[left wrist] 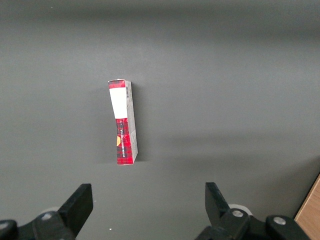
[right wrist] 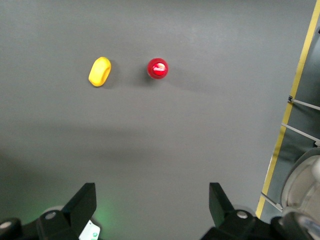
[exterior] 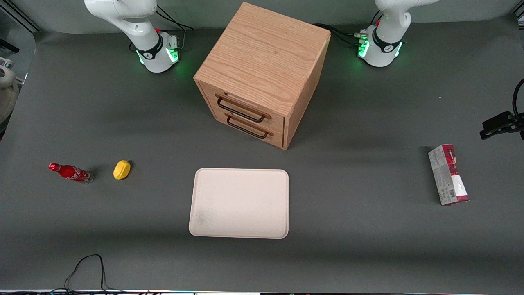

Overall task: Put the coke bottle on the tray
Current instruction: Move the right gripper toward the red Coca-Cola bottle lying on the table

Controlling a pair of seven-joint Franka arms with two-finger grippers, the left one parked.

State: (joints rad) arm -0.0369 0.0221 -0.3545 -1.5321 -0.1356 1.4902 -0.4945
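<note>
The coke bottle (exterior: 70, 172) is a small red bottle standing upright on the grey mat toward the working arm's end of the table. From the right wrist view I look down on its red cap (right wrist: 157, 68). The cream tray (exterior: 239, 203) lies flat in front of the wooden drawer cabinet, nearer the front camera, with nothing on it. My right gripper (right wrist: 152, 205) hangs high above the mat, open, with nothing between its fingers (right wrist: 82, 205). The bottle is well apart from it. The gripper itself is out of the front view.
A yellow lemon-like lump (exterior: 122, 169) (right wrist: 99, 71) sits beside the bottle, between it and the tray. A wooden two-drawer cabinet (exterior: 262, 73) stands mid-table. A red-and-grey carton (exterior: 448, 174) (left wrist: 123, 122) lies toward the parked arm's end. A black cable (exterior: 88, 266) loops at the front edge.
</note>
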